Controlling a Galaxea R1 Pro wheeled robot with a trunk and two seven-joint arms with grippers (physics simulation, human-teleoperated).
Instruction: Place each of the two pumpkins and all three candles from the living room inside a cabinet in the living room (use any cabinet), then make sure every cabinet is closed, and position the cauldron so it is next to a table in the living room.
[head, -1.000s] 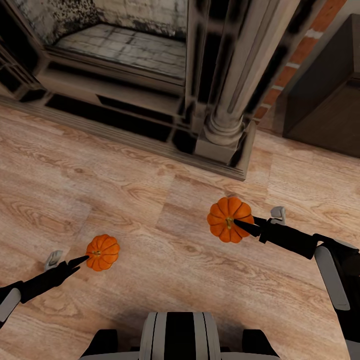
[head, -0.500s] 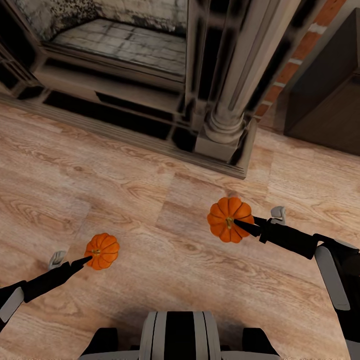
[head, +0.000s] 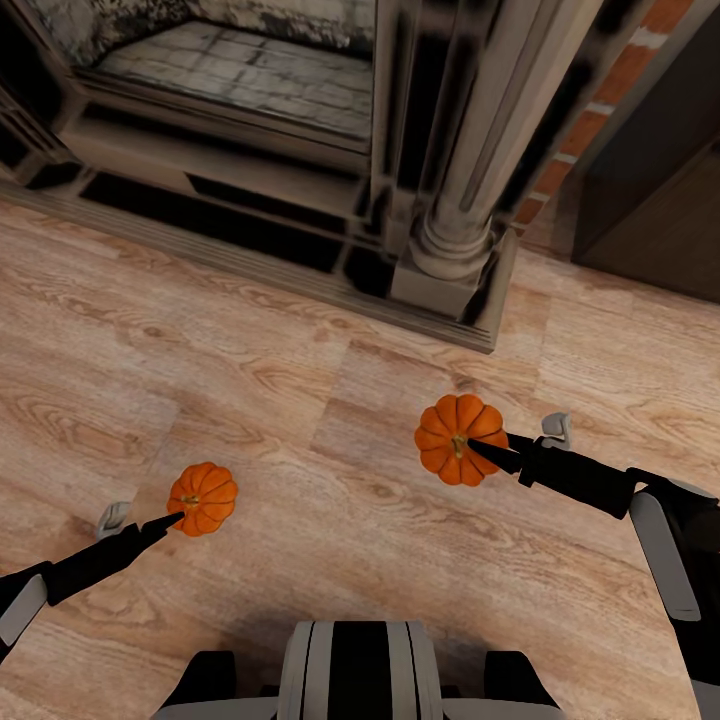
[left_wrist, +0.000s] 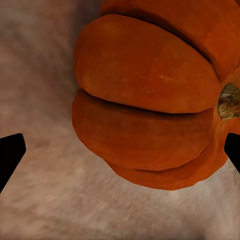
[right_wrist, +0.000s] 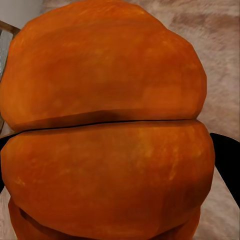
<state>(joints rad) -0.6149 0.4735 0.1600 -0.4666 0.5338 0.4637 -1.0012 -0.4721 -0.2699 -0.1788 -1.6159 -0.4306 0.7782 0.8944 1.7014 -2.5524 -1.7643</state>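
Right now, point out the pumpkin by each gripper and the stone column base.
left pumpkin (head: 203, 498), head view, on its ribbed top
right pumpkin (head: 456, 435), head view, on its ribs beside the stem
column base (head: 448, 278), head view, on the square plinth's front

A: The floor (head: 300, 380) looks like pale wood planks, grain and knots plain to see, with a soft satin finish.

B: And the pumpkins? The left pumpkin (head: 203, 498) reads as smooth, waxy orange skin; in the left wrist view (left_wrist: 150, 100) it is matt with a faint sheen on its ribs and a rough, fibrous tan stem.

A: The right pumpkin (head: 460, 438) has the same skin, slightly mottled up close (right_wrist: 105, 130).

B: The fireplace column (head: 470, 150) looks like polished stone, glossy and reflective. Beside it, the brick wall (head: 585, 130) is rough and matt.

A: The cabinet (head: 660, 200) is dark, dull-finished wood.
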